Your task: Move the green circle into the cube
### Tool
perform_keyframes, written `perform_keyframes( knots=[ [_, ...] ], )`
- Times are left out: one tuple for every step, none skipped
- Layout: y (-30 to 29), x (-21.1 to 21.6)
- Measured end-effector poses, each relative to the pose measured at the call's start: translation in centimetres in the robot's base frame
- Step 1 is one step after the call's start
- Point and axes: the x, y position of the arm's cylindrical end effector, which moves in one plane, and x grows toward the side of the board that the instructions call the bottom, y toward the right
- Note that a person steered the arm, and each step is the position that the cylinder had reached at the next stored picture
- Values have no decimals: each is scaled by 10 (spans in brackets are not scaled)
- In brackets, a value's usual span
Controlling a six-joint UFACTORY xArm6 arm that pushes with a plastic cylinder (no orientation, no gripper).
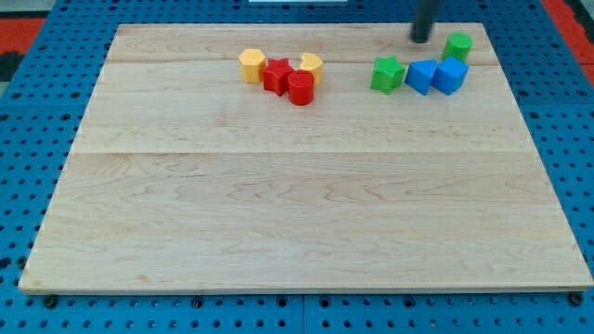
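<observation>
A pale wooden board (306,204) made of joined planks with visible grain fills most of the view. Under it and on every side lies a blue perforated base (26,148) with regular rows of small holes. Red patches (28,23) show at the view's top corners. Light is even and soft.

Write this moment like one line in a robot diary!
tip: my tip left of green circle, apart | blue cube just below circle | push: not begun | others: green star
</observation>
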Motion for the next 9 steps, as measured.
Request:
perform_keyframes(
  knots=[
    [12,-13],
    [50,-19],
    [87,12],
    [89,50],
    [94,32],
    [124,13],
    [176,34],
    [111,38],
    [43,26]
  ],
)
